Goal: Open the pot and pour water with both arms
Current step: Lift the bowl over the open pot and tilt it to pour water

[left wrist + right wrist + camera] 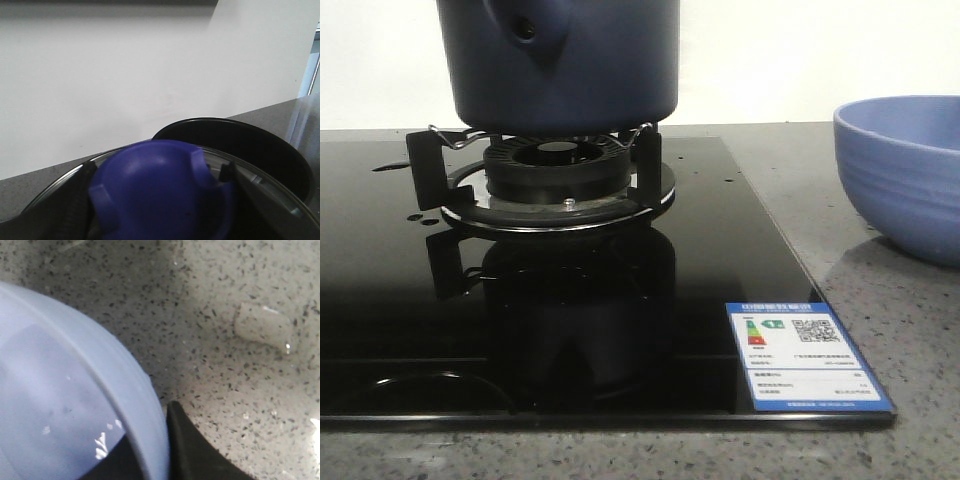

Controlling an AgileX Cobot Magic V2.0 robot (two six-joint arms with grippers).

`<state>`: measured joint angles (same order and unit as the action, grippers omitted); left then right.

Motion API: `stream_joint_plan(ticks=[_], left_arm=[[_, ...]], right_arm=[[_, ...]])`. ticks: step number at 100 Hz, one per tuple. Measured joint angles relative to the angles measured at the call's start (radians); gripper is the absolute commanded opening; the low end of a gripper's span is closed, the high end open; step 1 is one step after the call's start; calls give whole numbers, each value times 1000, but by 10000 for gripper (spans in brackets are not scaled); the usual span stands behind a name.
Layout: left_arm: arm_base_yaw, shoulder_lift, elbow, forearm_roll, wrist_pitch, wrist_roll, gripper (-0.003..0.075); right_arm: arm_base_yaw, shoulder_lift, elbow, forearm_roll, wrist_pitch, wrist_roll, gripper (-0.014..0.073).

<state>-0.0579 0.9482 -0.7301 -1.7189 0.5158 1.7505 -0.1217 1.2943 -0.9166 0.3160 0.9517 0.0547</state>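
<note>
The dark navy pot (560, 60) stands on the gas burner (558, 175); its side lug with a round hole (527, 30) faces me and its top is cut off by the frame. In the left wrist view my left gripper (155, 200) is shut on the blue knob (160, 185) of a glass lid (270, 187), held off the pot's open dark mouth (240, 145) behind it. My right gripper (155, 452) is shut on the rim of the periwinkle bowl (65, 390), one finger (192, 450) outside and one inside. Neither gripper shows in the front view.
The periwinkle bowl (905, 170) sits on the speckled grey counter (910, 340) right of the black glass hob (570, 320). A blue-and-white energy label (805, 355) is stuck at the hob's front right corner. A white wall stands behind.
</note>
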Motion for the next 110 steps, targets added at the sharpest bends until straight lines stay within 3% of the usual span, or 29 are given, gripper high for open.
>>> stream_joint_plan(ticks=[18,50,84,110], left_arm=[[0,0,0,0,-2,1,262],[0,0,0,0,-4,1,261],[0,0,0,0,-5,1,262],[0,0,0,0,-5,1,261]], right_arm=[[4,-9,-102,15,52,-19,-67],[112,21,-465,19,189,-19,-58],[270,281,-955,19,314,-19,-57],[377,444,-1200,-56,323,4,-57]])
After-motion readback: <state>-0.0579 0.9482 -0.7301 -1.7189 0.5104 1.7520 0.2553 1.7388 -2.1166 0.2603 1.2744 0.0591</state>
